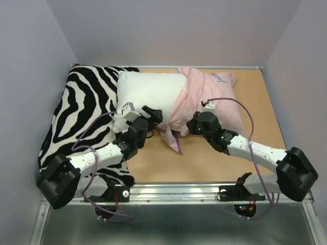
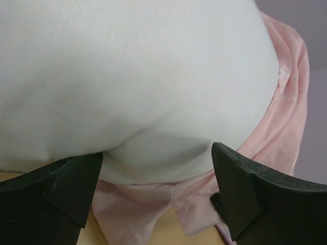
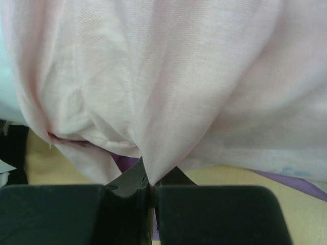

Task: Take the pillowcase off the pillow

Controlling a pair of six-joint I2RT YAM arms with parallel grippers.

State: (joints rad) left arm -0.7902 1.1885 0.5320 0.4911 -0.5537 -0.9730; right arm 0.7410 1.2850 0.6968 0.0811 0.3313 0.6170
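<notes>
Showing pillowcase (image 1: 204, 94) inside out, pale pink and wrinkled, bunching over right half of plump white pillow (image 1: 148, 92) mid-table, pinching a fabric fold in fully closed right gripper (image 3: 150, 185), straddling bare pillow edge with left gripper (image 2: 157, 153), jaws spread wide, overlapping zebra pillow (image 1: 87, 102) at left.

Left gripper (image 2: 156, 153) agape; right gripper (image 3: 150, 179) pinched

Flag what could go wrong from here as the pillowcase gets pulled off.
The right gripper pinches only a thin fold of the pillowcase, so the fabric may slip out under pull. The left gripper is open around the near edge of the pillow, so the pillow could drag along with the cover instead of staying put.
</notes>
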